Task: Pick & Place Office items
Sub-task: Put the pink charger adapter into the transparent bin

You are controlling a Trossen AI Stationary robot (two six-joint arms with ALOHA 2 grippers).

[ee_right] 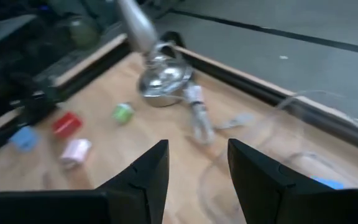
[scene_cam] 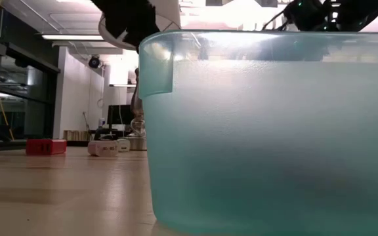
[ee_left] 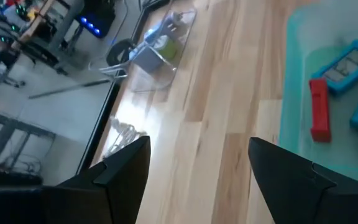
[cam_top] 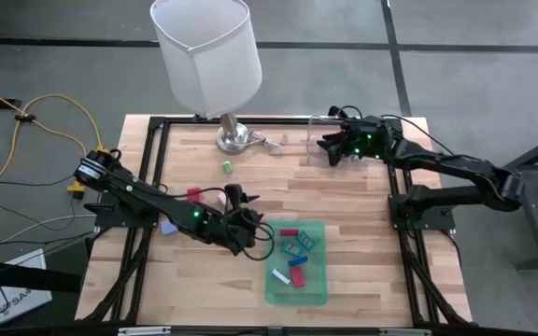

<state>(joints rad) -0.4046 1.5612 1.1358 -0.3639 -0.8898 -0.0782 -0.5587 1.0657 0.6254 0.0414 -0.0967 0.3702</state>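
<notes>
Several office items lie in the flat green tray [cam_top: 314, 289]: a red stick [ee_left: 319, 112], teal blocks [ee_left: 347, 62] and a blue piece [cam_top: 278, 275]. On the bare wood lie a green piece [ee_right: 122, 112], a red one [ee_right: 66, 123], a pink one [ee_right: 75, 151] and a blue one [ee_right: 23, 137]. My left gripper [cam_top: 253, 231] hovers open beside the tray's left edge, nothing between its fingers [ee_left: 123, 168]. My right gripper [cam_top: 328, 147] stands open at the far right, over the clear container [ee_right: 316, 140], which holds a blue piece [ee_right: 325, 182].
A table lamp with a white shade [cam_top: 204, 56] stands at the far edge on its chrome base [ee_right: 160, 78], with its cord [ee_right: 197, 118] on the wood. The low view is filled by the tray's wall [scene_cam: 274, 131]. Bare wood lies between the tray and the container.
</notes>
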